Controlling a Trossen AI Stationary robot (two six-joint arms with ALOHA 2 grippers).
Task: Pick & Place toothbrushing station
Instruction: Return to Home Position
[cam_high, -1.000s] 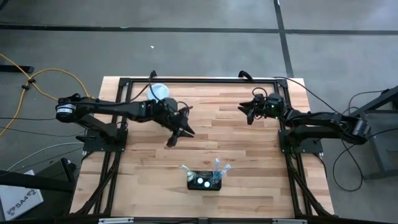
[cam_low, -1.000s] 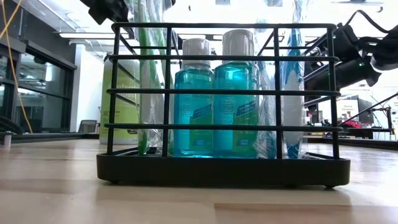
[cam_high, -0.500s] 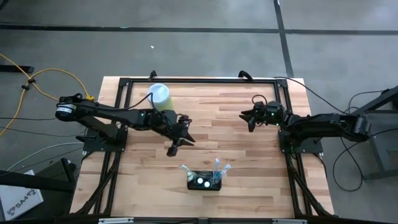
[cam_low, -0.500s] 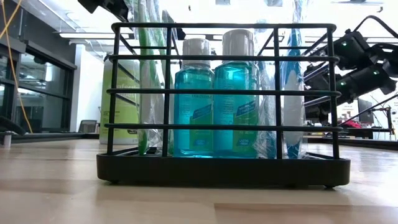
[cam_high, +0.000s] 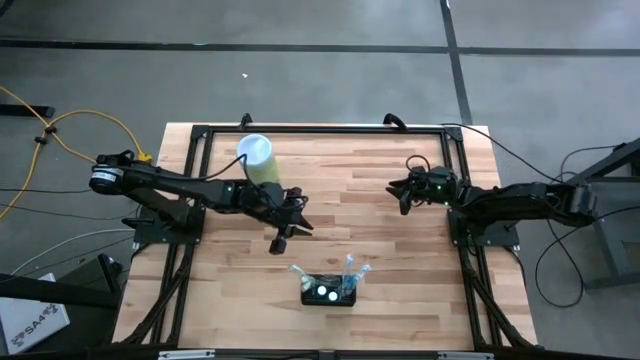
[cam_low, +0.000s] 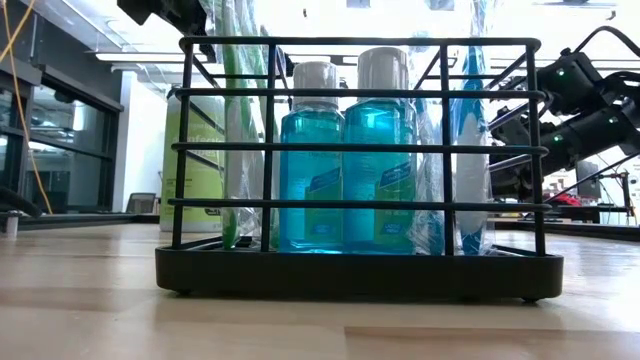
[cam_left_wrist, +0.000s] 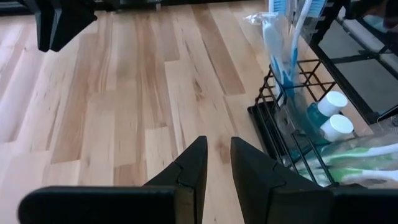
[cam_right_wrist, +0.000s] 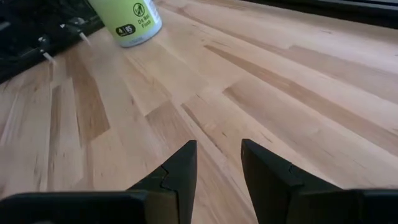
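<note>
High view: a pale green cylinder (cam_high: 255, 156) stands toward the back left corner of the tabletop (cam_high: 360, 240). Just beside it the left hand (cam_high: 288, 233) hovers left of centre, fingers a narrow gap apart and holding nothing. The toothbrushing station (cam_high: 328, 291), a black wire holder with two blue bottles (cam_low: 380, 175) and wrapped toothbrushes (cam_left_wrist: 354, 158), sits at the middle of the front edge. It is near the left hand, toward the front and right of it, not touching. The right hand (cam_high: 398, 193) hangs nearer the right edge, well apart from the station, fingers narrowly parted and empty.
</note>
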